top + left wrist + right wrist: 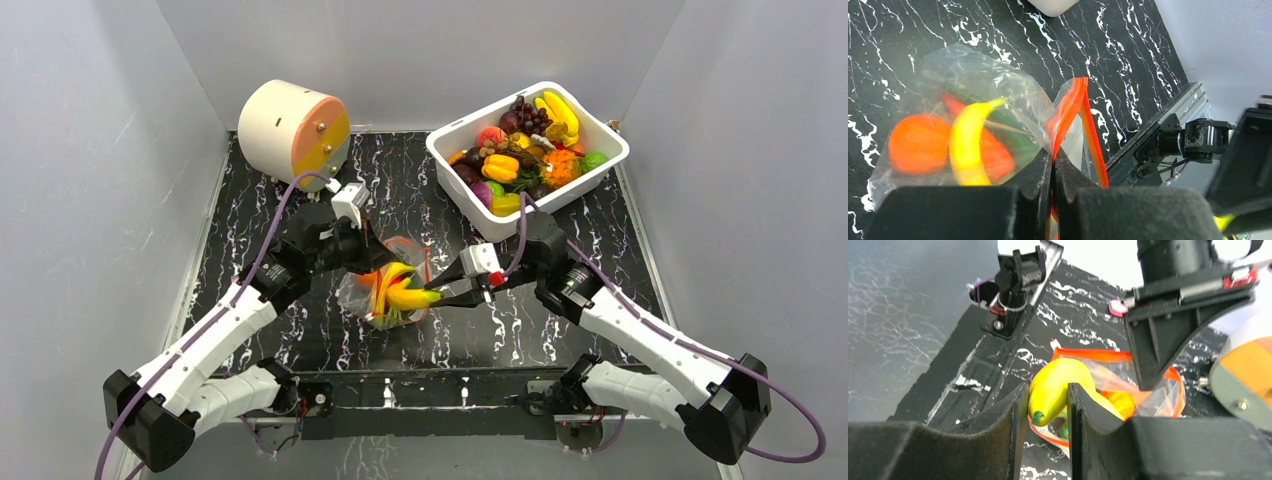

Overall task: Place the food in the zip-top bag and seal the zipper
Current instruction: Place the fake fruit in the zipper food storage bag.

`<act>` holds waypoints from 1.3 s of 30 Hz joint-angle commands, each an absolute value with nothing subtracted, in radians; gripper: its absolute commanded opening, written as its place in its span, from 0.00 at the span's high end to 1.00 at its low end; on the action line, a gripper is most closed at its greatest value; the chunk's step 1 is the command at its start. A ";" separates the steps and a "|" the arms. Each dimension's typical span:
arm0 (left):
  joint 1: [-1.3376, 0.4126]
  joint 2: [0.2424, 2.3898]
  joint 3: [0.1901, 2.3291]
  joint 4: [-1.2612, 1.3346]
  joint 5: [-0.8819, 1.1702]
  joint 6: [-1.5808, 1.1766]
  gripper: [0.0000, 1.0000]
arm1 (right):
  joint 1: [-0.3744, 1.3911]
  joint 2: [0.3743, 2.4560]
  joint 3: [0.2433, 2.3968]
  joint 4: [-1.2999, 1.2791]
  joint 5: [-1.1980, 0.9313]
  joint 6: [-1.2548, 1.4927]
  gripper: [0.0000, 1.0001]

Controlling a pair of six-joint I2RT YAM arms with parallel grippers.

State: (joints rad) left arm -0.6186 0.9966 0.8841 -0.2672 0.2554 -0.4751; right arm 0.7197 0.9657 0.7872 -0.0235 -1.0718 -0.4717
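Note:
The clear zip-top bag [372, 292] lies mid-table with its orange-red zipper [1070, 107] rim held open. Inside it are a yellow banana [967, 145], orange and red pieces [918, 144] and a green piece. My left gripper [1053, 157] is shut on the zipper rim; it also shows in the top view [378, 255]. My right gripper [1048, 400] is shut on a yellow banana [1055, 385] at the bag's mouth, seen from above as well [415, 297]. More food fills the white tub [612, 150] at the back right.
A round cream and orange-yellow drum [292, 130] stands at the back left. The white tub sits just behind my right arm. The black marbled table [400, 180] is walled by grey panels, with a metal rail along the near edge [420, 385].

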 commanded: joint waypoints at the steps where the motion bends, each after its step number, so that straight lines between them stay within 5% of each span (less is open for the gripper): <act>1: -0.623 0.959 0.883 -0.255 0.296 -0.462 1.00 | 0.735 0.999 0.824 -0.124 -0.978 -0.618 0.91; 21: -0.623 0.935 0.767 -0.235 0.308 -0.457 1.00 | 0.827 1.179 0.936 -0.504 -0.693 -0.847 0.92; 39: -0.623 0.933 0.760 -0.218 0.304 -0.471 1.00 | 0.921 1.099 0.811 -0.130 -0.523 -0.810 0.93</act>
